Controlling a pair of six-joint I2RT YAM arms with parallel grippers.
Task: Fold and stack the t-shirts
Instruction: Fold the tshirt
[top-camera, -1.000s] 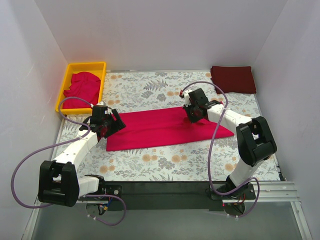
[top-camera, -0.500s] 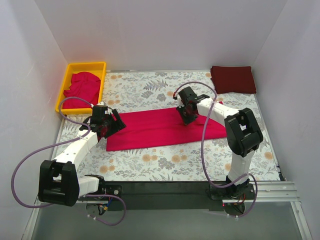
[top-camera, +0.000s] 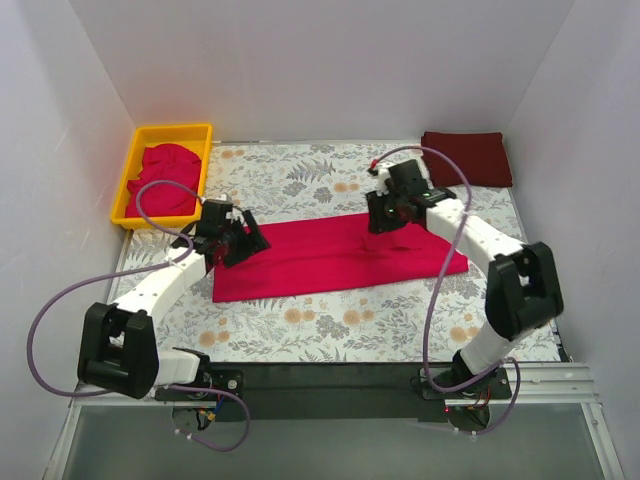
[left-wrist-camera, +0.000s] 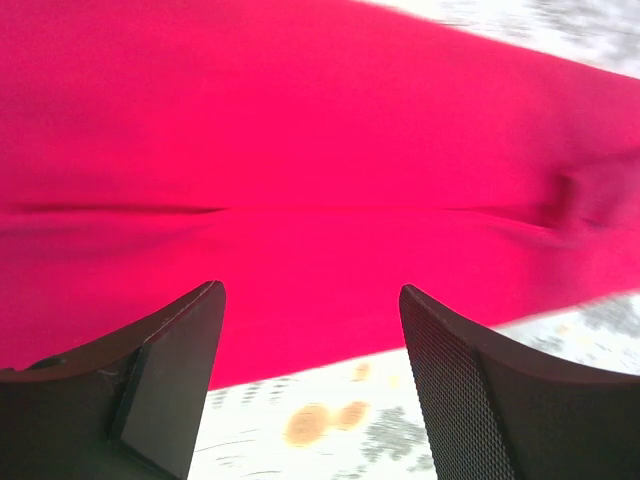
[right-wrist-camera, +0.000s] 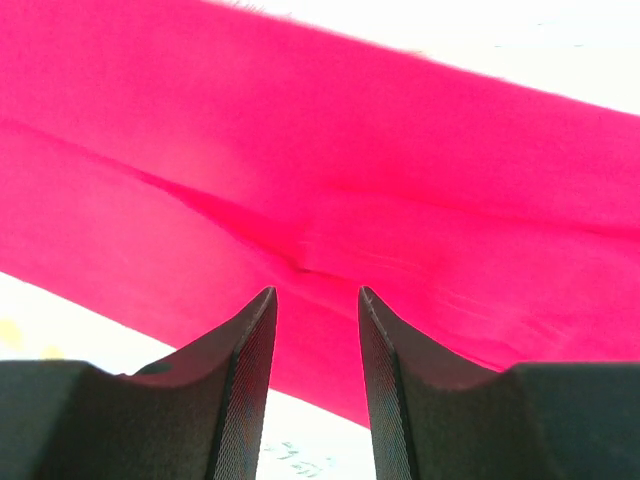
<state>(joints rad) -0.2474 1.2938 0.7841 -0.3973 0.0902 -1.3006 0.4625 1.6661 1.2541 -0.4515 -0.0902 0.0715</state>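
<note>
From above, the crimson t-shirt (top-camera: 330, 262) lay as a long folded strip on the tabletop (top-camera: 290, 175). One end was under the left gripper (top-camera: 248, 243), and its far edge, past the middle, was under the right gripper (top-camera: 382, 222). Well behind the right gripper sat a folded maroon t-shirt (top-camera: 465, 157). Beyond the left gripper, a yellow tray (top-camera: 172, 128) held more crimson shirts (top-camera: 165, 175). Nothing blocked either arm.

In the left wrist view the jaws gaped wide and empty, with a crease running across the cloth below them.

In the right wrist view the jaws stood narrow and empty, a small pucker (right-wrist-camera: 300, 265) just ahead of them. So narrow a gap could probably pinch only the top layer and drag the fold open. An uneven lift between the two ends could skew the strip.
</note>
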